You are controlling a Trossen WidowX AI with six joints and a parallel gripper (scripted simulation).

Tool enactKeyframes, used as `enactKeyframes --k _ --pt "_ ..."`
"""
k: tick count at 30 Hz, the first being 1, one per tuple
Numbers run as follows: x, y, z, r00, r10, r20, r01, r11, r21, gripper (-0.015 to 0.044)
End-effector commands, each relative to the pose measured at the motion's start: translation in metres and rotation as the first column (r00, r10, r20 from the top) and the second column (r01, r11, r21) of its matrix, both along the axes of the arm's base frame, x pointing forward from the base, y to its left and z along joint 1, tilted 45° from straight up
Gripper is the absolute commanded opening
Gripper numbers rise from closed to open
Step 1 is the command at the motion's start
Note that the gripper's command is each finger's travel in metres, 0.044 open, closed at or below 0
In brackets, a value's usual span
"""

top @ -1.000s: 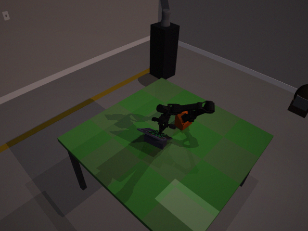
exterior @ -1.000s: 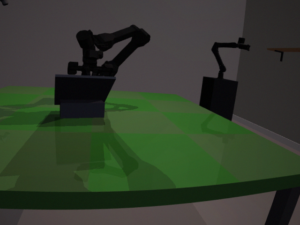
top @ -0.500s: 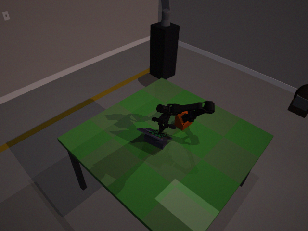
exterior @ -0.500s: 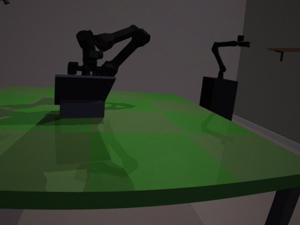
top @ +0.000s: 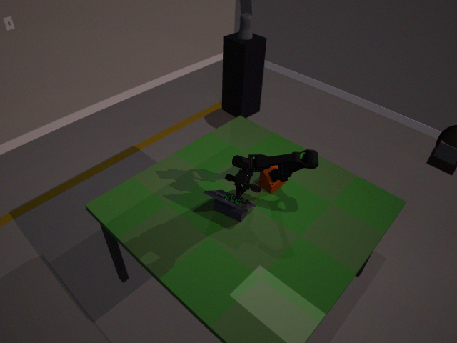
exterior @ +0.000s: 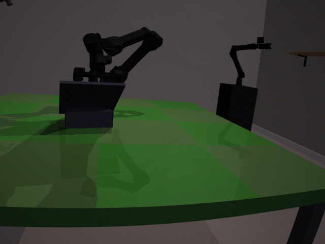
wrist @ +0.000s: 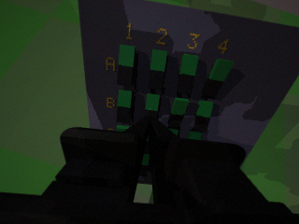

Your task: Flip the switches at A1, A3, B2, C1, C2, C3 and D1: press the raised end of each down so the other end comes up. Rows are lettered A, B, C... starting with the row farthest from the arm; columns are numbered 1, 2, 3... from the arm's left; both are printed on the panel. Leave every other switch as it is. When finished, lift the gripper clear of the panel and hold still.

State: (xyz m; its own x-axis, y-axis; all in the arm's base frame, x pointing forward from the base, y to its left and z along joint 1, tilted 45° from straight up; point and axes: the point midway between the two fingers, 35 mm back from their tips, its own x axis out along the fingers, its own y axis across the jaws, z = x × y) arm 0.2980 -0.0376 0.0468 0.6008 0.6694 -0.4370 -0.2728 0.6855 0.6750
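Note:
The dark switch panel (top: 235, 210) (exterior: 89, 97) (wrist: 100, 28) stands tilted on the green table (top: 313, 266). In the wrist view it shows green rocker switches under printed columns 1 to 4. Row A holds A1 (wrist: 126, 56) to A4 (wrist: 189, 64). Row B holds B1 to B4. My gripper (top: 238, 194) (wrist: 149, 119) is shut and empty. Its tips sit low over the panel, just below B2 in column 2. The fingers hide most of row C and everything below it. In the exterior view the panel's back hides the fingertips.
The arm's orange base (top: 270, 179) sits just behind the panel. A tall black pedestal (top: 243, 73) (exterior: 236, 104) stands off the table's far corner, with a second small arm (exterior: 240, 57) on top of it. A dark object (top: 444, 149) sits on the floor at the right.

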Motion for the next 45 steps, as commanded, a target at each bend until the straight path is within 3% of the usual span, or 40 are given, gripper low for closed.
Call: enactKeyframes --k 1,27,35,45 --pt "0.0 0.0 -0.001 1.0 -0.003 -0.005 0.003 1.0 -0.002 0.0" --pt "0.001 0.001 -0.001 1.0 0.0 -0.001 0.0 1.0 -0.001 0.0" --pt "-0.034 -0.041 0.026 1.0 0.014 -0.026 -0.014 1.0 -0.012 0.0" --pt "-0.04 -0.036 0.029 1.0 0.014 -0.026 -0.015 1.0 -0.01 0.0"
